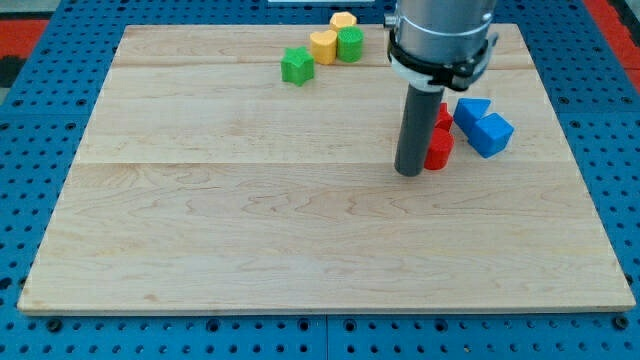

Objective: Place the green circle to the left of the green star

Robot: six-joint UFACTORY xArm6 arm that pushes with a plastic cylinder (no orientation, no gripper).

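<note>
Green circle sits to the right of the green star, rod far off by the red blocks

Pale wooden boards make up the table point(300, 230), which lies on a blue pegboard base point(40, 120). Up near the view's top, the green star point(297, 66) stands alone, just left of a tight cluster: a yellow block point(323, 46) beside it, the green circle point(350, 44) touching that yellow block on its right, and a second yellow block point(343, 20) just behind them. So the green circle is on the star's right, with a yellow block between the two.

Over toward the view's right, the arm's end effector is only a plain dark rod with nothing to clench or release; it holds nothing. My tip point(409, 172) rests on the wood directly left of two red blocks point(438, 140), touching or nearly touching them, though the rod hides their left edges. Just right of the red ones sit a blue triangular block point(470, 108) and a blue cube-like block point(491, 134), touching each other. My tip is well apart from the green pieces.
</note>
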